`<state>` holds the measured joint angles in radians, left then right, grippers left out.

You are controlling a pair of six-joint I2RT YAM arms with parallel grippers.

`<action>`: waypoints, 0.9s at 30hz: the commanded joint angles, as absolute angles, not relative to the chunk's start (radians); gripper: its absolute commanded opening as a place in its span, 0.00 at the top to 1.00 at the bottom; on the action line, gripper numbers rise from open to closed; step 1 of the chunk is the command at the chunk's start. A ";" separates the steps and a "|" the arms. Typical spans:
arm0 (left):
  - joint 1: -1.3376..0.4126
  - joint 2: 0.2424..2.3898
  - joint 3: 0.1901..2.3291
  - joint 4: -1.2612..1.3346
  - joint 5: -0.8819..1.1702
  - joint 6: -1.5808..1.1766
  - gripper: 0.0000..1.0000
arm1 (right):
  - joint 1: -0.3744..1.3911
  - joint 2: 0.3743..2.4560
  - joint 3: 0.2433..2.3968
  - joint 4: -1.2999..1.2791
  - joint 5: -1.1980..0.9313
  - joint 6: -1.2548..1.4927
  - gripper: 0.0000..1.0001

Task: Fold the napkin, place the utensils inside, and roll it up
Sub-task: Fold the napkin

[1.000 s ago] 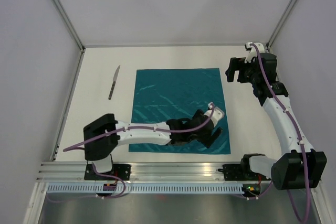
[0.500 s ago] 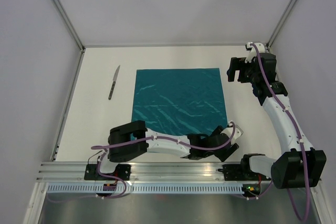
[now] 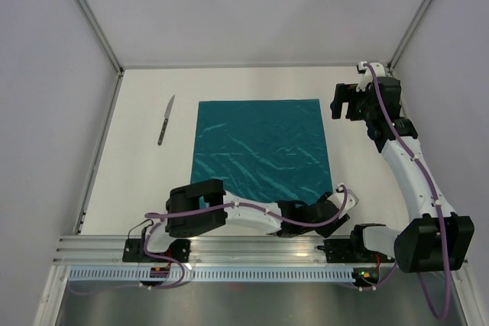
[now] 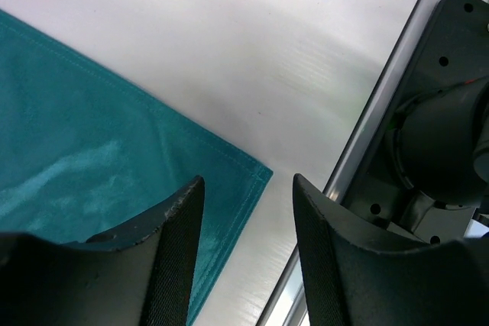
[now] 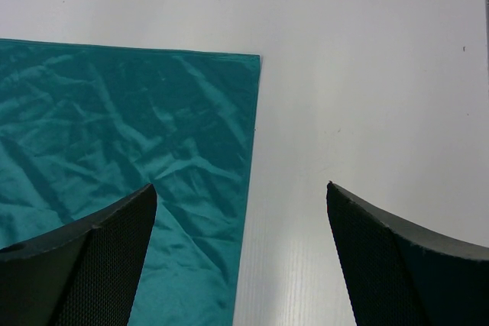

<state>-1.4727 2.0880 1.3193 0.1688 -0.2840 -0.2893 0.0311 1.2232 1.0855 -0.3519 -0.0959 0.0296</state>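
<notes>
The teal napkin (image 3: 260, 150) lies flat and creased in the middle of the table. One utensil, a knife (image 3: 166, 121) with a dark handle, rests to its left, apart from the cloth. My left gripper (image 3: 341, 198) hovers low at the napkin's near right corner. In the left wrist view that corner of the napkin (image 4: 229, 173) lies below the gap of the left gripper (image 4: 248, 181), which is open and holds nothing. My right gripper (image 3: 336, 103) hangs open by the far right corner. In the right wrist view the napkin (image 5: 122, 127) edge runs under the right gripper (image 5: 241, 186).
An aluminium rail (image 3: 229, 246) runs along the near table edge, close beside the left gripper, and shows again as the rail (image 4: 382, 97) in the left wrist view. The right arm's black base (image 4: 443, 150) stands just behind it. White walls enclose the table.
The left arm has swung from over the napkin's near part rightward and nearer, to the near right corner, and its jaws have narrowed a good deal. The right arm has not moved.
</notes>
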 commanded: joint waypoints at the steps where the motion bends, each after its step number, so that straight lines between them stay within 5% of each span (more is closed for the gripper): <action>1: -1.485 2.118 1.333 0.248 -0.264 -0.236 0.46 | 0.034 1.226 1.124 -0.344 -0.074 0.038 0.04; 12: -1.485 2.158 1.328 0.261 -0.253 -0.236 0.51 | 0.034 1.224 1.121 -0.344 -0.071 0.035 0.04; 27: -1.485 2.168 1.318 0.255 -0.262 -0.236 0.81 | 0.035 1.224 1.120 -0.342 -0.075 0.037 0.05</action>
<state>-1.4773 2.1509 1.3190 0.2348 -0.2672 -0.2672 0.0311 1.2259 1.0855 -0.3519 -0.0956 0.0296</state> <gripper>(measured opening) 0.212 0.957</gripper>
